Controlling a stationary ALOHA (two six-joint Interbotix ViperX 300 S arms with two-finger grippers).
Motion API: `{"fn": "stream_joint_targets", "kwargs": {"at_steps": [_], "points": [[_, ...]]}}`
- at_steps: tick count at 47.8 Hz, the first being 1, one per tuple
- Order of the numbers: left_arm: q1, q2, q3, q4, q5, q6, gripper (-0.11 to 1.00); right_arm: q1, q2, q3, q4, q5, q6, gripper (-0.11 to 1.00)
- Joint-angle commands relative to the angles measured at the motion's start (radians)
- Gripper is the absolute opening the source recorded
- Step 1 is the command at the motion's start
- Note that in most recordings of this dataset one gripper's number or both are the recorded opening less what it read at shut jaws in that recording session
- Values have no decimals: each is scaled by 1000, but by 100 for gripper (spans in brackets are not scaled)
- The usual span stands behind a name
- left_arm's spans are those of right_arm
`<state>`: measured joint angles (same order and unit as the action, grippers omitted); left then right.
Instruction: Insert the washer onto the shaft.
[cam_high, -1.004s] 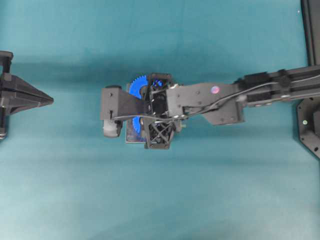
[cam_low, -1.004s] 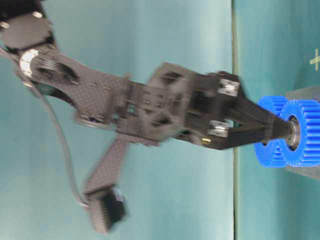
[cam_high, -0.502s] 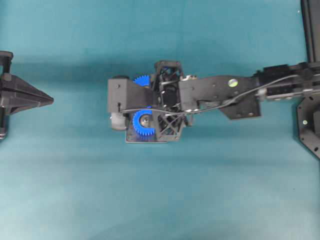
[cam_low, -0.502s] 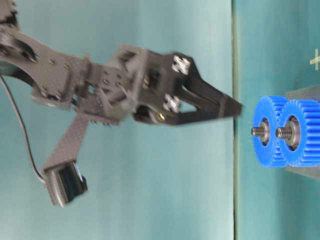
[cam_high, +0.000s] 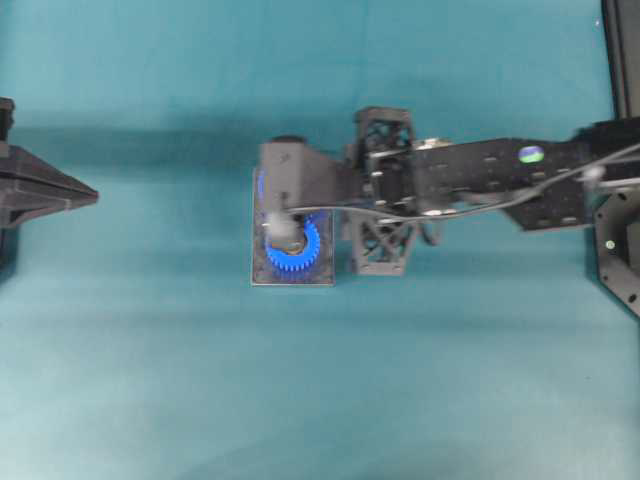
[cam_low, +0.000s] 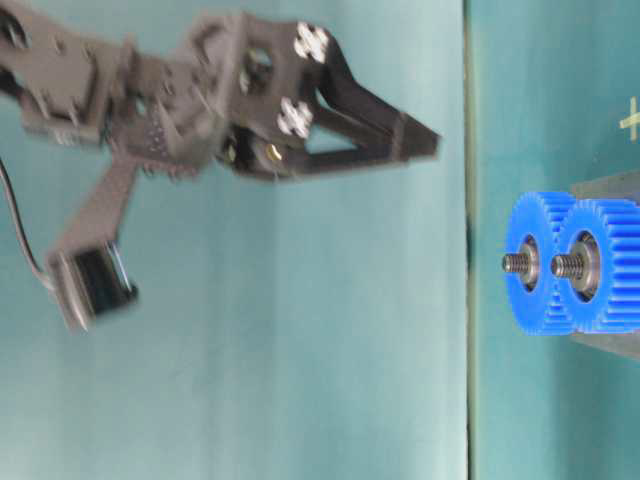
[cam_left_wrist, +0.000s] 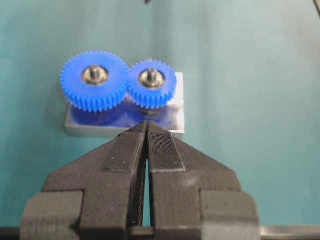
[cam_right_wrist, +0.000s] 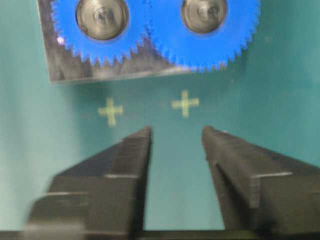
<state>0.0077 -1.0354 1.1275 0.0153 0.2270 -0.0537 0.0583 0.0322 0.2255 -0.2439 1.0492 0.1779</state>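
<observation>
Teal cloth (cam_high: 150, 380) | toothed blue gears (cam_left_wrist: 118, 85) (metal hubs) | ribbed right claw (cam_right_wrist: 177, 137) parted

The two gears (cam_left_wrist: 94, 81) (cam_left_wrist: 151, 84) are seen to be of bright blue plastic, matt, with finely moulded teeth. At each hub a dull grey metal washer (cam_right_wrist: 102, 17) is set, and a threaded metal shaft (cam_low: 514, 263) is shown standing out of it. The base plate (cam_left_wrist: 176, 107) is made of brushed metal, in which blue is glossily reflected. The left gripper (cam_left_wrist: 146, 131) is formed of matt black plastic, its pads ribbed with fine lines; the right gripper (cam_right_wrist: 176, 134) is of the same matt black. The table (cam_high: 150, 380) is covered in a smooth, matt teal surface, on which two pale crosses (cam_right_wrist: 110, 111) are marked.
</observation>
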Motion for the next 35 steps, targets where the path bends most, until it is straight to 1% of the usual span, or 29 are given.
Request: {"fn": "stream_joint_targets", "kwargs": {"at_steps": [1, 7, 15, 24, 28, 35], "points": [[2, -5, -12, 2, 6, 2, 1, 6, -75, 18, -5, -31, 25, 42], [2, -6, -12, 3, 12, 2, 1, 5, -133, 75, -5, -97, 58, 36], [3, -8, -9, 3, 14, 2, 1, -2, -207, 173, -5, -196, 117, 35], [3, -9, -3, 3, 14, -3, 1, -35, -308, 282, -5, -382, 216, 35], [3, -12, -3, 3, 14, -3, 1, -49, -364, 348, -5, -472, 259, 35], [3, -17, -2, 3, 14, -3, 1, -54, -439, 472, -5, -588, 284, 35]]}}
